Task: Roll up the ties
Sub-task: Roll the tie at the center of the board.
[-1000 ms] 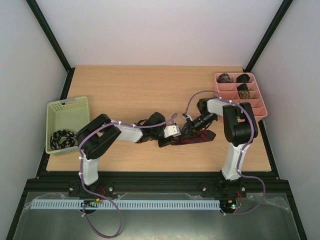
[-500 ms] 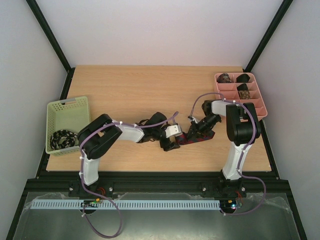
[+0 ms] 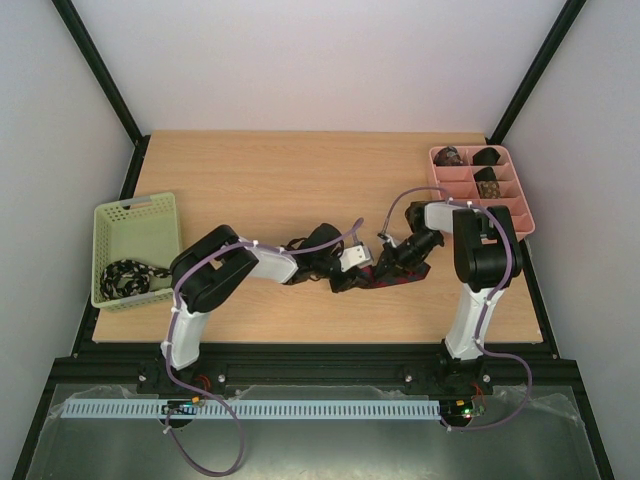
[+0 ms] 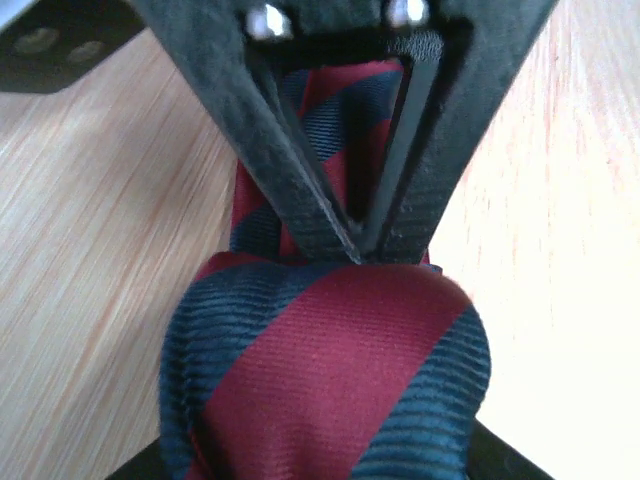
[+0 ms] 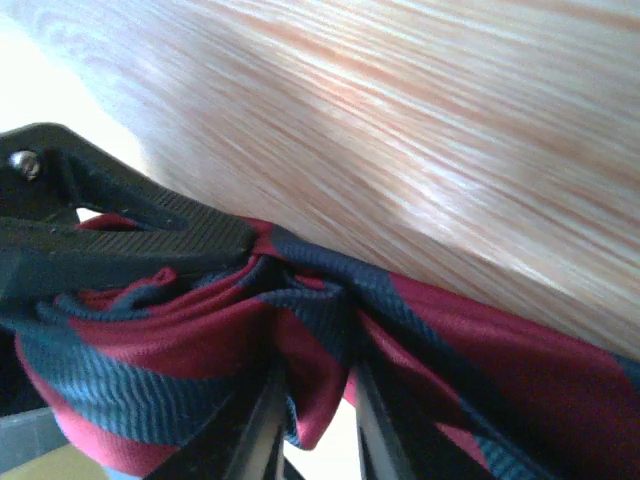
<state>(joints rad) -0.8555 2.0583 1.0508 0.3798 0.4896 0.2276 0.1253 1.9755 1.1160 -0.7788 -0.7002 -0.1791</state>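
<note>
The dark red tie with navy stripes (image 3: 405,272) lies bunched on the table between my two grippers. My left gripper (image 3: 350,278) holds its rolled end. In the left wrist view the coil (image 4: 330,370) bulges over the jaws and hides them. My right gripper (image 3: 392,262) is shut on the tie just beyond the coil. In the right wrist view the fabric (image 5: 480,340) is pinched between its fingers (image 5: 255,430). The right gripper's fingers (image 4: 300,190) show as a closed V in the left wrist view. The two grippers nearly touch.
A pink divided tray (image 3: 515,215) at the far right holds rolled ties (image 3: 488,186) in its back compartments. A pale green mesh basket (image 3: 135,215) at the left edge holds a black-white tie (image 3: 125,275). Both arms' cables arch over the middle.
My left gripper has moved right towards the right gripper. The tie, spread out long a second ago, is now bunched short between them.
</note>
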